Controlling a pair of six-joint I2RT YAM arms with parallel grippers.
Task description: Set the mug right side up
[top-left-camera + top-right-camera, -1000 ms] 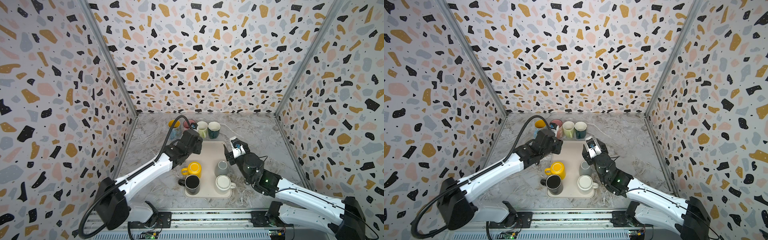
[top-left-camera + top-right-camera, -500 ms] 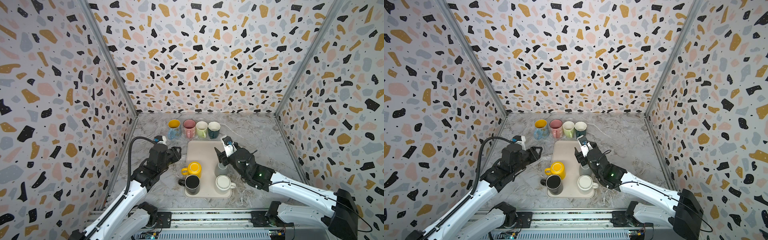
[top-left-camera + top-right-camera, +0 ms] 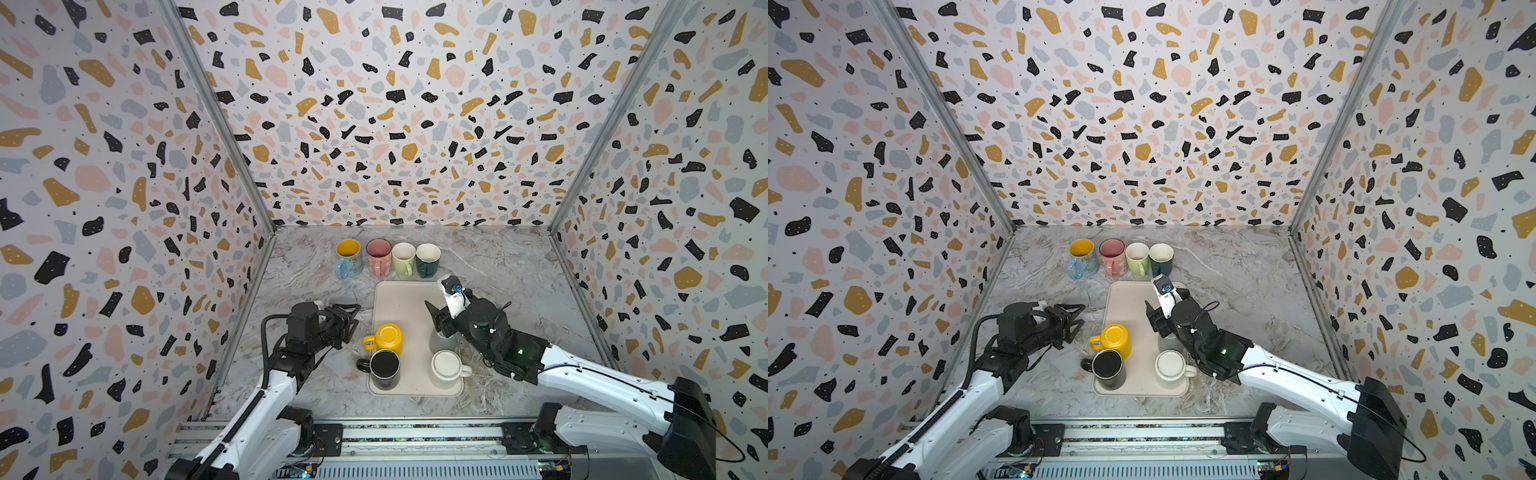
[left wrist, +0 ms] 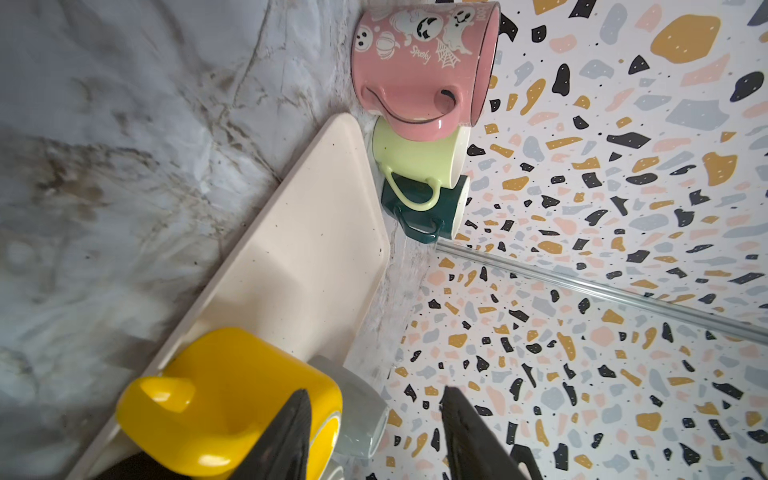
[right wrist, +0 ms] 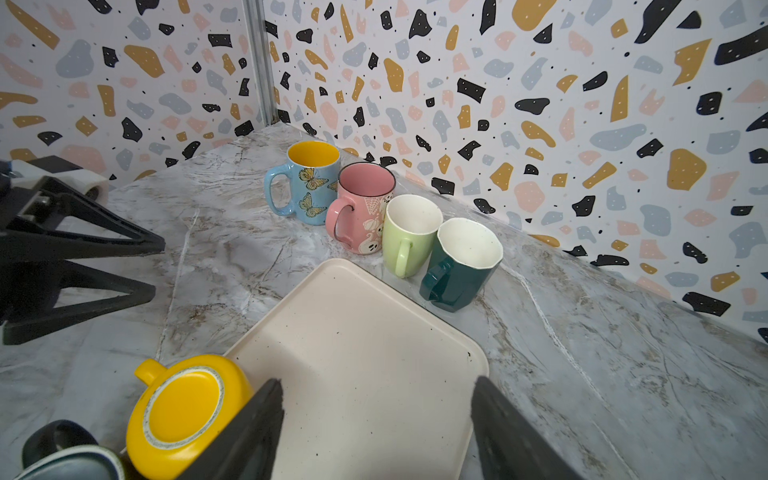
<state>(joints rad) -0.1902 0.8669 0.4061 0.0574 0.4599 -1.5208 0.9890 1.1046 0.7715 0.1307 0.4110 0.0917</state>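
Several mugs stand on the beige tray [image 3: 405, 299]: a yellow mug [image 3: 382, 338] and a white mug [image 3: 446, 365], both base up, a black mug [image 3: 384, 365] and a grey mug [image 3: 440, 343]. My right gripper [image 3: 446, 303] hovers open and empty over the tray, just above the grey mug, which its arm mostly hides. In the right wrist view the fingers frame bare tray [image 5: 365, 332], with the yellow mug [image 5: 183, 411] beside one finger. My left gripper [image 3: 351, 318] is open and empty over the table left of the tray, near the yellow mug [image 4: 228, 395].
A row of upright mugs stands behind the tray: a blue butterfly mug [image 3: 348, 258], a pink mug [image 3: 379, 257], a light green mug [image 3: 404, 258] and a dark green mug [image 3: 428, 259]. Patterned walls close in the back and both sides of the marble table [image 3: 498, 266].
My left arm has drawn back from the row of upright mugs to the table left of the tray. My right gripper has shifted left over the tray, above the grey mug.
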